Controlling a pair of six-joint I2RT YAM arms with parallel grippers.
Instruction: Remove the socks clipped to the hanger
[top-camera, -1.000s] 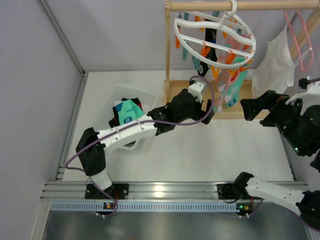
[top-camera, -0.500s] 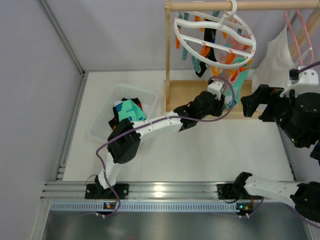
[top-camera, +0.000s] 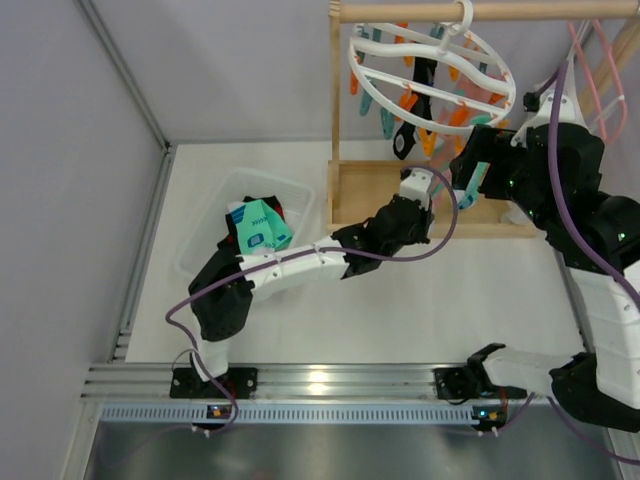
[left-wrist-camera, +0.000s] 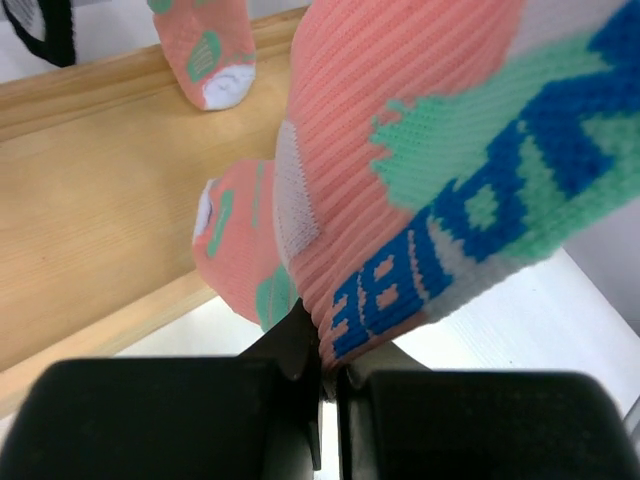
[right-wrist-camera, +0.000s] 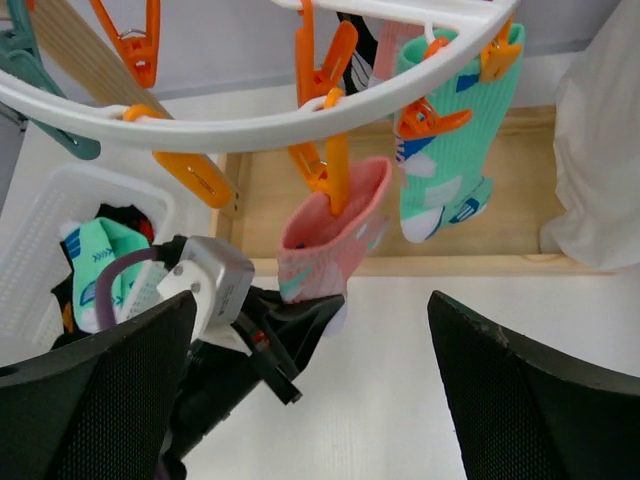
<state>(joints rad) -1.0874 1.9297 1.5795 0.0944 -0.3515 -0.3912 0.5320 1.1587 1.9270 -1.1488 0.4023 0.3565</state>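
The hanger (top-camera: 357, 80) is a white ring hung from a wooden rod, and its rim (right-wrist-camera: 200, 130) carries orange and teal clips. A pink sock (right-wrist-camera: 330, 225) with teal patches hangs from an orange clip (right-wrist-camera: 330, 170). My left gripper (right-wrist-camera: 310, 310) is shut on that sock's lower end, and in the left wrist view the jaws (left-wrist-camera: 328, 375) pinch its foot (left-wrist-camera: 400, 130). A teal sock (right-wrist-camera: 440, 150) and a black sock (top-camera: 420, 80) also hang clipped. My right gripper (top-camera: 478, 178) is open, higher than the pink sock and holding nothing.
The wooden stand's base (top-camera: 360, 190) lies under the hanger. A clear bin (top-camera: 205, 235) at the left holds loose socks. A white garment (right-wrist-camera: 600, 150) and a pink wire hanger (top-camera: 590, 70) hang at the right. Another pink sock (left-wrist-camera: 215, 50) dangles over the base.
My left gripper reached under the hanger and shut on the pink sock's lower end. My right arm swung left and up, close to the ring.
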